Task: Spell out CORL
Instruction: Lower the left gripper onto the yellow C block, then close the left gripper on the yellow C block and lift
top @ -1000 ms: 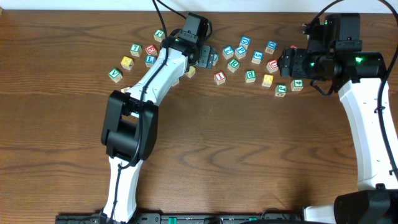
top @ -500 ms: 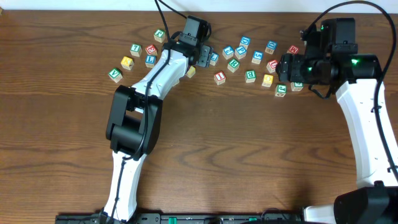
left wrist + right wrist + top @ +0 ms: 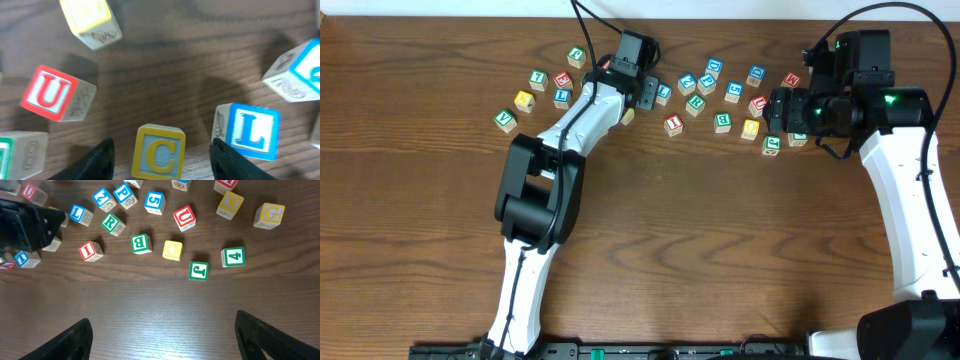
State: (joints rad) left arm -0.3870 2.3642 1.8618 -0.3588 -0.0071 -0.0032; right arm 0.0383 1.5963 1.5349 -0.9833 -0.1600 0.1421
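Nothing spelled yet: left gripper (image 3: 162, 150) jaws stand parted around the C block (image 3: 159, 152), not gripping; right gripper (image 3: 165, 337) gapes empty; O block (image 3: 172, 250), R block (image 3: 112, 224) and L block (image 3: 252, 131) not yet gathered.

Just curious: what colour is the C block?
The C block is yellow, letter yellow; best in left wrist view.

About 21 blocks (image 3: 723, 122), 2 robot arms (image 3: 535, 195)

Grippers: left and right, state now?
Left gripper: open, straddling the yellow C block, not gripping it.
Right gripper: open, empty.
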